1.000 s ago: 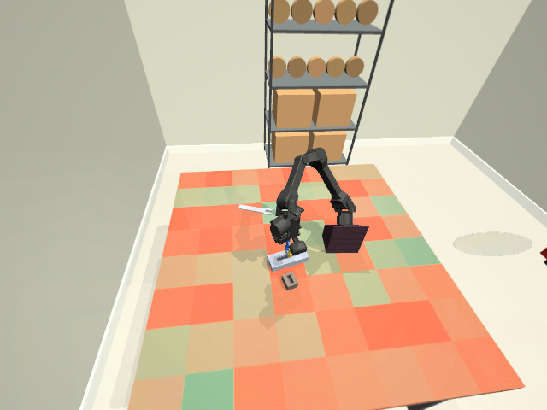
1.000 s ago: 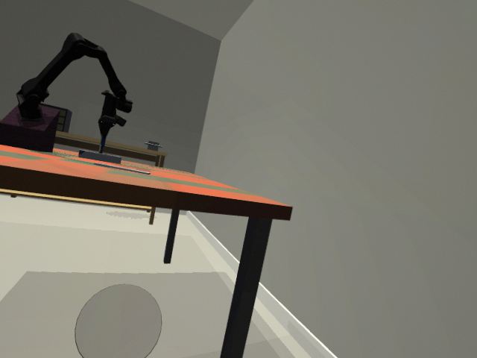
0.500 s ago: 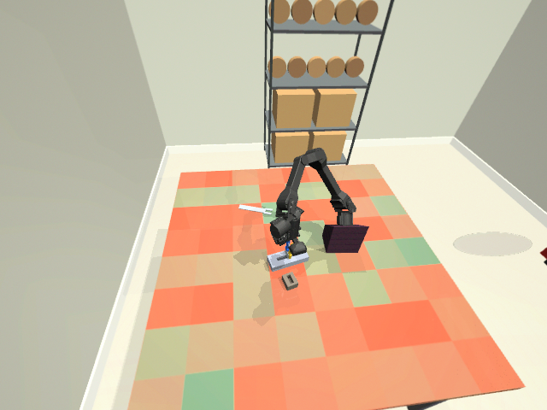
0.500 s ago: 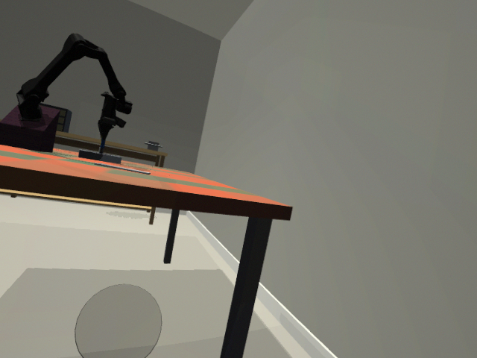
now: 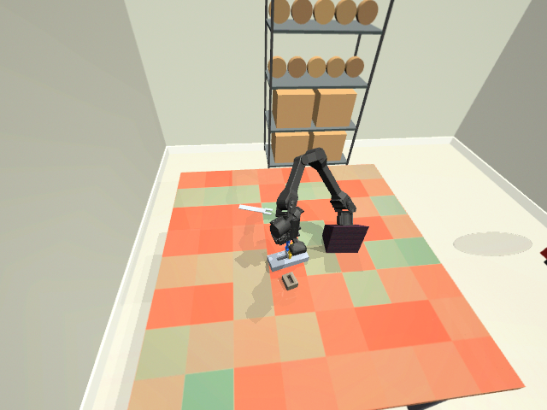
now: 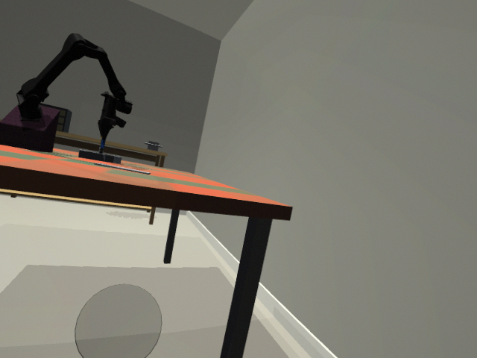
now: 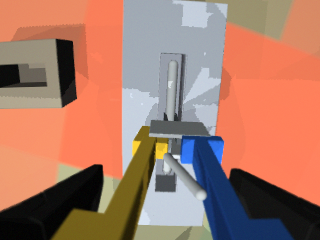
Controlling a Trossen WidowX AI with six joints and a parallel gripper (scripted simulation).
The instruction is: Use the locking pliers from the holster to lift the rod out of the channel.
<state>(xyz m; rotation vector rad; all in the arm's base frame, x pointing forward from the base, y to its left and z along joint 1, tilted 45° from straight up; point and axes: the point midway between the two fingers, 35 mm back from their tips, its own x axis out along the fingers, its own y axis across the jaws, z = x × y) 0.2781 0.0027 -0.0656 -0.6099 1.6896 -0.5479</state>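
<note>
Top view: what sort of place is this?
Probably a storeroom or workshop: a tall shelf rack holds cardboard-brown boxes behind a robot arm mounted on a patchwork-topped table.

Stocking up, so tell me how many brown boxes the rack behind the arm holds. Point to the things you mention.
4 in the top view: two boxes (image 5: pixel 293 109) (image 5: pixel 336 109) side by side, two (image 5: pixel 291 148) (image 5: pixel 327 144) on the lowest shelf. Others could be hidden behind.

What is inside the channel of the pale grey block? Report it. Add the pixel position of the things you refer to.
A thin grey metal rod (image 7: pixel 171 95) lies lengthwise inside the channel. The dark grey plate of the pliers (image 7: pixel 179 128) covers part of it, so what lies beneath cannot be seen.
</note>
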